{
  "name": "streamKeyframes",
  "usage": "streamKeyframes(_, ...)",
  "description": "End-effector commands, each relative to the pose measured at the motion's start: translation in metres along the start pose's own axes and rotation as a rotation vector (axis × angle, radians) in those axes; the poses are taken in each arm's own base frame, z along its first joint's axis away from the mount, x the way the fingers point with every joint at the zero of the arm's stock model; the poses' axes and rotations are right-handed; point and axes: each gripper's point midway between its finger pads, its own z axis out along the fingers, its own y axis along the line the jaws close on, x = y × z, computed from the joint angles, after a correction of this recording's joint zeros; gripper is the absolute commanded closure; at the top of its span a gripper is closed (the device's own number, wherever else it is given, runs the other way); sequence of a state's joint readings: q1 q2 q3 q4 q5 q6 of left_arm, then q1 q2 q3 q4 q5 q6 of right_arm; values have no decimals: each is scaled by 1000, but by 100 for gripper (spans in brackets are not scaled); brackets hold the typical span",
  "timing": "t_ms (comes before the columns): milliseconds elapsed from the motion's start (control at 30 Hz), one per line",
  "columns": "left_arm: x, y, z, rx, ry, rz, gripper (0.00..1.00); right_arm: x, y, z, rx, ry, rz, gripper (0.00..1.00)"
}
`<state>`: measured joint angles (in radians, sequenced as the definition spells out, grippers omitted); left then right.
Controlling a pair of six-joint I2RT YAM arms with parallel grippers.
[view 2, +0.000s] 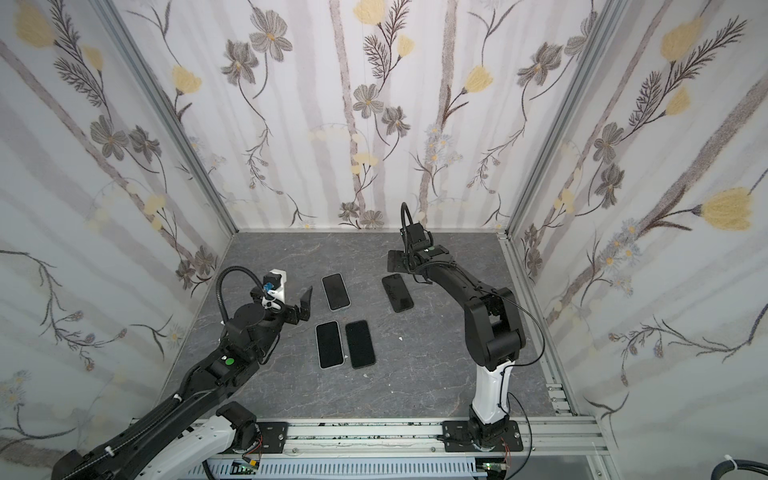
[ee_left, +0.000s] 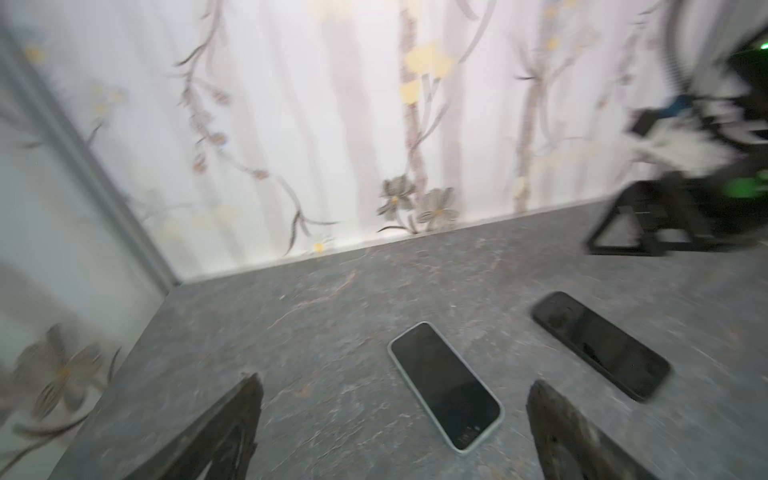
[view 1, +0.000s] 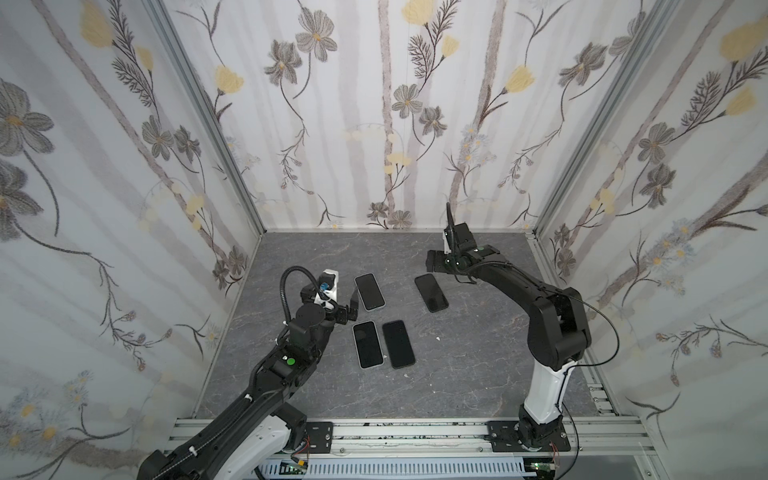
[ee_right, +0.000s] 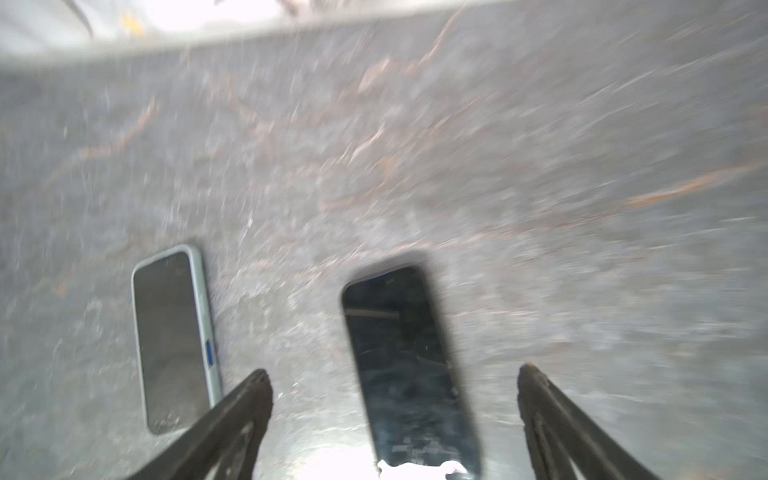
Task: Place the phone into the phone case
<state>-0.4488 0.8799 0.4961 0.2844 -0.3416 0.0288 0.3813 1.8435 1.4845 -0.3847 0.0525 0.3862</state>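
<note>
Right gripper [ee_right: 395, 369], jaws apart, hangs near dark phone [ee_right: 409, 365]; left gripper [ee_left: 395, 379] apart beside light-cased phone [ee_left: 446, 386].

text: none readable | labels, brands: none | numbers, signs: none | phones [view 1: 369, 291]: nothing legible

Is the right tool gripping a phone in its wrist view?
No: the right tool stands open, and the dark phone lies flat between its spread fingers, touched by neither.
</note>
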Motion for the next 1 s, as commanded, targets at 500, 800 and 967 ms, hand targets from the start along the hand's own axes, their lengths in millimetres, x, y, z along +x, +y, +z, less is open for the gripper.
streamKeyframes(500,83,140,12,-432,-191,-321,0,52,-154,-92,100,-675,-197,0)
streamKeyframes(800,91,122,27,-216,-232,-258,0,85,-153,-109,-24,-856,-223,0)
streamKeyframes(967,95,122,39,-235,-187,-244,0,78,-191,-105,154,-842,-62,0)
